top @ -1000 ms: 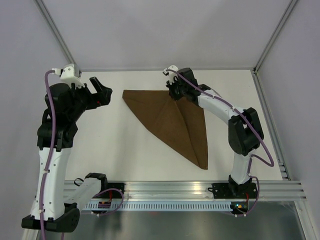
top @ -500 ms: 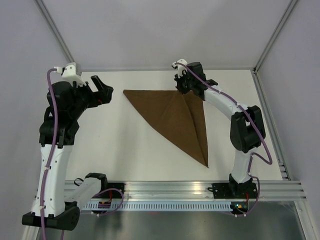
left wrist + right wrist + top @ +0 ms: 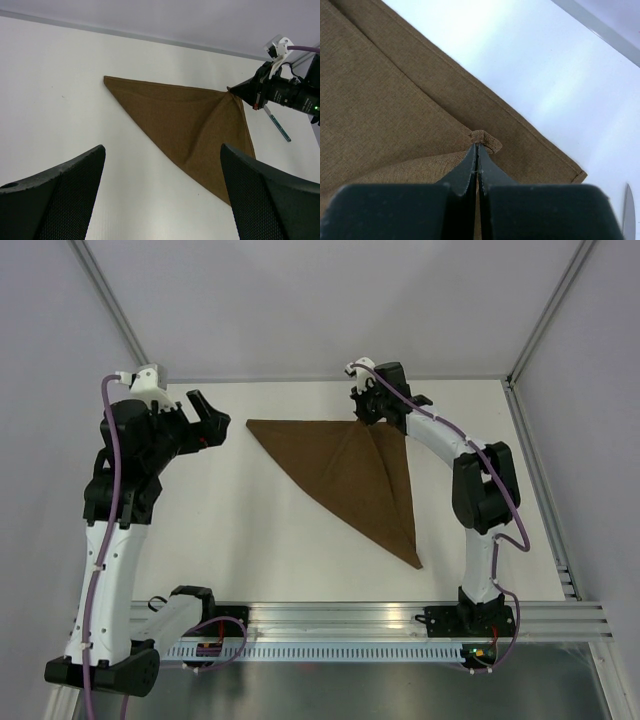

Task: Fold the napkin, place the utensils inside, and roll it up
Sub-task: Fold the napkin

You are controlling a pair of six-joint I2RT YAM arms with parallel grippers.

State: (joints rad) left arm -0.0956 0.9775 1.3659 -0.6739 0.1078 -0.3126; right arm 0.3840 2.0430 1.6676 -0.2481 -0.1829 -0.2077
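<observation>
The dark-brown napkin [image 3: 345, 475] lies folded into a triangle in the middle of the white table, its long point toward the near right. My right gripper [image 3: 368, 418] is shut on the napkin's corner [image 3: 485, 139] at the far right of the fold, holding it just above the cloth below. The napkin also shows in the left wrist view [image 3: 185, 125]. My left gripper [image 3: 205, 420] is open and empty, raised left of the napkin. One teal-green utensil [image 3: 277, 125] lies beyond the right gripper; a whitish utensil tip [image 3: 628, 212] shows at the right wrist view's edge.
The white table [image 3: 250, 530] is bounded by a grey back wall and side posts. A metal rail [image 3: 350, 625] with both arm bases runs along the near edge.
My right gripper has carried the napkin corner toward the far right. The napkin's near point barely moved. The left arm shifted a little.
</observation>
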